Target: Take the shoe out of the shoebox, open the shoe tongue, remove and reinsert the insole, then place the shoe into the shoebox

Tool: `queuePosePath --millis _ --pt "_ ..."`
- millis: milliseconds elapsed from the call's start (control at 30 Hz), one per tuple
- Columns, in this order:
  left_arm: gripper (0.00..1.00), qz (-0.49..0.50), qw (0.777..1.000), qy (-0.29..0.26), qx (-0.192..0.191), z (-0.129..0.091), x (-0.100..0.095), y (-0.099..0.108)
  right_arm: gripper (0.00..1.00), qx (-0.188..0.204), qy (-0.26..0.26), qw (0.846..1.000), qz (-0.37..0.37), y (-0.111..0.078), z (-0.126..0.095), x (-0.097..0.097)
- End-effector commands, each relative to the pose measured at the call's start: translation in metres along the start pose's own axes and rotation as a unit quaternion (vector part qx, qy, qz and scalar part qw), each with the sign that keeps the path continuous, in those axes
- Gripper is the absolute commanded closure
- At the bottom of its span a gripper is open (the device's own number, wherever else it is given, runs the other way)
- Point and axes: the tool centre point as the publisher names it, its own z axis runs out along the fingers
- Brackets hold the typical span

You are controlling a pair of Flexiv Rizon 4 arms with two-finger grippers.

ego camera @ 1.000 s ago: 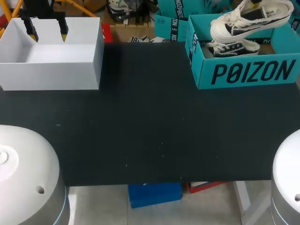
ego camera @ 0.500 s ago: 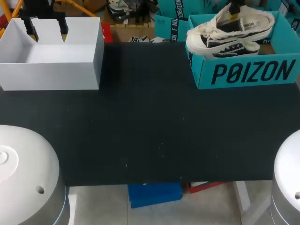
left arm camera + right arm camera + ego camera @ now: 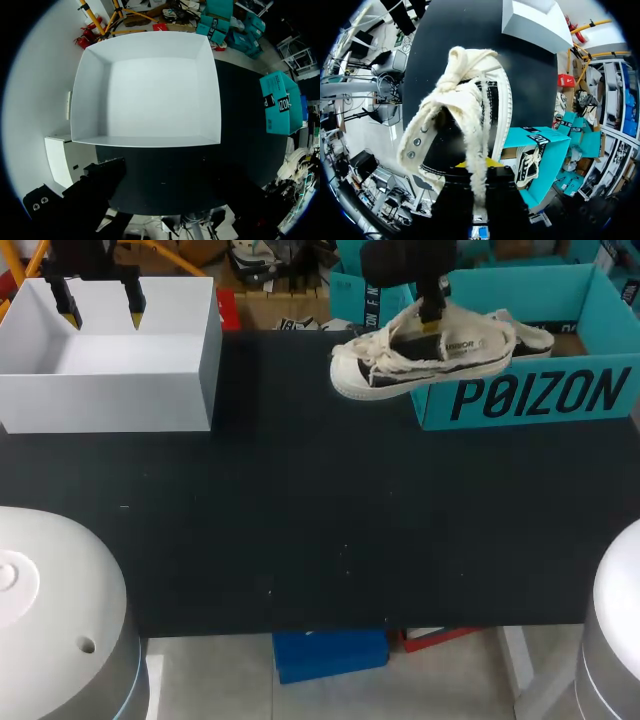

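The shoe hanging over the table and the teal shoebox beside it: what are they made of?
The shoe looks like cream canvas, going by its frayed, fuzzy edges, with a smooth, probably rubber sole band. The shoebox seems to be matte printed cardboard: thin, flat, folded walls.

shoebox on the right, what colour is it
Teal cardboard shoebox with black lettering; clearest in the head view.

Shoe [image 3: 425, 355]: cream frayed canvas and laces, black side panels, white rubber sole edged by a black stripe. Shoebox [image 3: 530, 395]: teal with black lettering. Box [image 3: 110, 390]: plain white. Table [image 3: 320, 500]: matte black. Left gripper [image 3: 100, 308]: black fingers, yellow fingertips [image 3: 136, 312].
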Motion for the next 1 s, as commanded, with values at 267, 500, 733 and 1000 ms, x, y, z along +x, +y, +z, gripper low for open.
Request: queuePosePath --millis 267,500,733,1000 --pt "0.0 0.0 1.0 0.0 0.0 0.0 0.0 0.0 1.0 -0.008 0.022 0.999 0.022 0.063 0.028 0.014" --pt "0.0 0.0 1.0 0.0 0.0 0.0 0.0 0.0 1.0 -0.018 0.047 0.998 0.037 0.091 0.065 0.029" --pt "0.0 0.0 1.0 0.0 0.0 0.0 0.0 0.0 1.0 -0.028 0.078 0.996 0.041 0.112 0.1 0.049" --pt "0.0 0.0 1.0 0.0 0.0 0.0 0.0 0.0 1.0 -0.049 0.107 0.992 0.043 0.128 0.134 0.064"
